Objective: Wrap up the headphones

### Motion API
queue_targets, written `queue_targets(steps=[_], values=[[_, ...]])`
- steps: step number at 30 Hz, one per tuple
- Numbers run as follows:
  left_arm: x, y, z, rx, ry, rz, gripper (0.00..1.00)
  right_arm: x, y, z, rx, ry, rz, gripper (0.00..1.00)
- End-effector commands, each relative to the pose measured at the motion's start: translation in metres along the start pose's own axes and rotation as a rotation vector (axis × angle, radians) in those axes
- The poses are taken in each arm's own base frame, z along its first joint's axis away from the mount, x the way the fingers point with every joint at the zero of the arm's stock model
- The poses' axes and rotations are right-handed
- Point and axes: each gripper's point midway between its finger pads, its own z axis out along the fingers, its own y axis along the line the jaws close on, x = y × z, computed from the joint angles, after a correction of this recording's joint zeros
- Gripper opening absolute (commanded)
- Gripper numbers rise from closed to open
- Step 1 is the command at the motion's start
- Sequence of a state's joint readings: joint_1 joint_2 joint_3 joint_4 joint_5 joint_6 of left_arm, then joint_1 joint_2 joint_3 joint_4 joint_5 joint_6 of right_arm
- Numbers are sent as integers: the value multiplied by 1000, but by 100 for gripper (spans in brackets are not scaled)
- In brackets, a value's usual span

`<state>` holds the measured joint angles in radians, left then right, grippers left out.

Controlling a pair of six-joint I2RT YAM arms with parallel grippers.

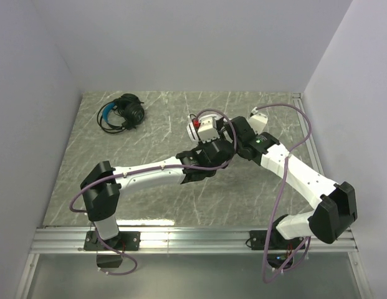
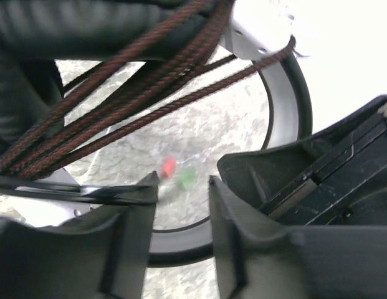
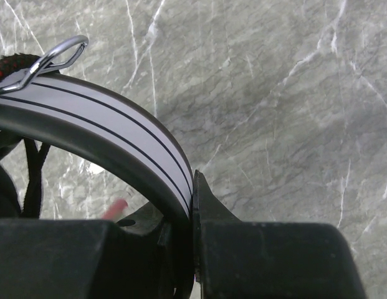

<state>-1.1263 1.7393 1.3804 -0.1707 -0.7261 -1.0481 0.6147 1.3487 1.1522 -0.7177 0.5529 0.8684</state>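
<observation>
Winding cord [image 2: 118,106] on table [image 1: 156,124]: white headset [image 3: 87,106] held mid-table, black headset [image 1: 121,113] far left.
Clamped at band [image 2: 285,106] by right gripper [image 3: 181,199]; with left gripper [image 2: 182,187] jaws apart under cord loops, probably best to pinch close and keep turns snug.

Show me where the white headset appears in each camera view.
Top external: white headset with striped band, centre, mostly hidden.
Left wrist: band arcs upper right.
Right wrist: band crosses left, clamped in right pincer.
Shared landmark: grey marbled tabletop.
</observation>
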Motion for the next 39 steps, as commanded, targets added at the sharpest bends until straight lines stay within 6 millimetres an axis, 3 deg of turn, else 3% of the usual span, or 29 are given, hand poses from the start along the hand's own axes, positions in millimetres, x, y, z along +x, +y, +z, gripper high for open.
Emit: queue_targets(steps=[1, 19, 25, 32, 39], values=[[16, 19, -2, -46, 56, 163, 48, -51, 45, -24, -160, -114, 172, 0], [-2, 12, -26, -40, 111, 184, 46, -46, 40, -10, -161, -100, 189, 0], [-12, 5, -39, -9, 136, 197, 51, -42, 38, 1, -144, -86, 188, 0], [-25, -2, -53, 26, 152, 222, 67, -36, 37, 15, -142, -54, 190, 0], [-31, -8, -55, 76, 167, 208, 68, -31, 39, 22, -145, -30, 193, 0]])
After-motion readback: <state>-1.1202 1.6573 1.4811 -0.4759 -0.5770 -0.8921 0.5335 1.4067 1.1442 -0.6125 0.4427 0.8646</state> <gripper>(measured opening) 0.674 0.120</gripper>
